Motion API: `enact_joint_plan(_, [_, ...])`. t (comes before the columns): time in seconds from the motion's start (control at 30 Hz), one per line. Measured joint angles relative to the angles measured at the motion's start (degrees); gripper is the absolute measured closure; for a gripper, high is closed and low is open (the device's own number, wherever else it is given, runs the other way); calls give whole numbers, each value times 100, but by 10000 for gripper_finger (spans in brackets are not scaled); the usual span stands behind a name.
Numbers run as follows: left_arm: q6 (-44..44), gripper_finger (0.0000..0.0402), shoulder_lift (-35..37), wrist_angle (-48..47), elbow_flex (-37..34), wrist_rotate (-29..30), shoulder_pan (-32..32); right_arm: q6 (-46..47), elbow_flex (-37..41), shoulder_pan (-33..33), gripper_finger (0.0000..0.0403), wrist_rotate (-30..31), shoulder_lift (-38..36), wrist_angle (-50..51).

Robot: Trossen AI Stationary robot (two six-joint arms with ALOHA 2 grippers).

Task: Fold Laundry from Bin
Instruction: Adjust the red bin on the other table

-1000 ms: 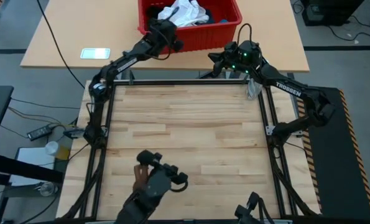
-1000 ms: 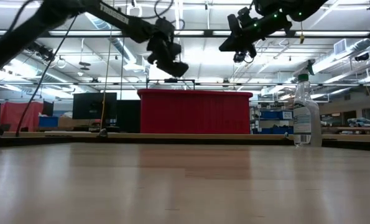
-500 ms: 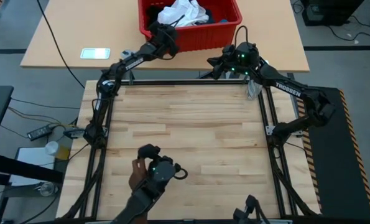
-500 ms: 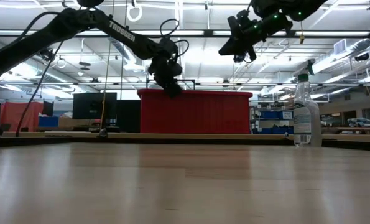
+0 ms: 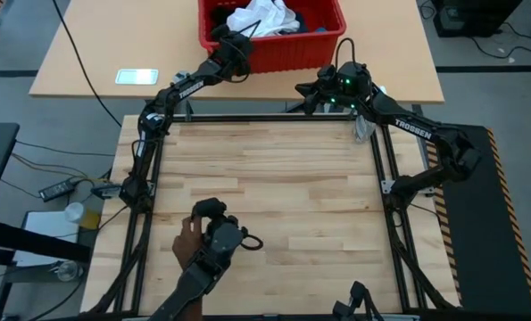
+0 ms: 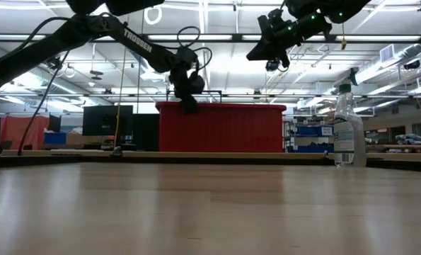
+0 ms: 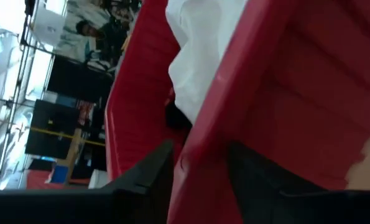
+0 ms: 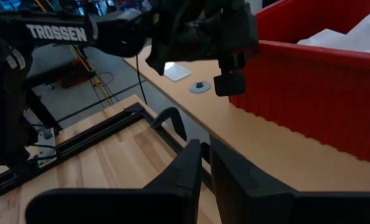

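The red bin (image 5: 329,39) stands on the tan table beyond the work table. In it lie a white garment (image 5: 263,18), some dark cloth (image 5: 311,14) and a small blue piece (image 5: 321,29). My left gripper (image 5: 234,45) is at the bin's near left corner, part open astride its wall; the left wrist view shows the white garment (image 7: 197,50) just inside. My right gripper (image 5: 304,89) hangs shut in the air in front of the bin's near wall (image 8: 309,93), above the work table's far edge, touching nothing. My left gripper has the bin's near wall at the rim (image 7: 200,165) between its fingers. One finger (image 7: 153,174) is inside the bin and one (image 7: 253,177) is outside. It comes from the near left, almost level and slightly downward. The bin rests flat on the tan table.
A clear spray bottle (image 5: 363,127) stands at the work table's far right corner (image 6: 348,127). A small white card (image 5: 136,77) lies on the tan table. At the near edge a person's hand (image 5: 186,239) holds a dark device (image 5: 219,239).
My left gripper has sunk and moved toward the far edge, from above the bin's near left corner down onto its rim, rolling about its own axis. The person's hand with the dark device at the near edge has shifted a little toward the far left.
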State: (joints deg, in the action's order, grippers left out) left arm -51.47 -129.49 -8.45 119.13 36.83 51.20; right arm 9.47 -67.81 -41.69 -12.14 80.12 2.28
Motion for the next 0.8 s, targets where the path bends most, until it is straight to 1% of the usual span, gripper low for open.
enact_joint_plan(0.07, [-10, 259, -32, -15, 2, 11, 55, 2, 0, 0, 359, 0, 0, -10])
enact_joint_plan(0.13, [-67, 274, -43, -34, 2, 41, 84, 2, 0, 0, 359, 2, 0, -6])
enact_joint_plan(0.27, [-297, 329, -43, -77, 2, 106, 70, 2, 0, 0, 359, 1, 0, -8])
enact_joint_plan(0.37, [-450, 331, -41, -75, 2, 115, 46, -1, 2, 0, 359, 1, -2, -8])
enact_joint_plan(0.57, [-435, 331, -41, -79, 2, 164, -3, -51, 2, 0, 359, 2, -2, -6])
enact_joint_plan(0.67, [-427, 331, -33, -113, 2, 328, -81, -58, 3, 0, 359, 27, -2, -6])
enact_joint_plan(0.8, [-253, 332, 59, -427, 2, 495, -246, -144, 4, 0, 359, 34, -2, -4])
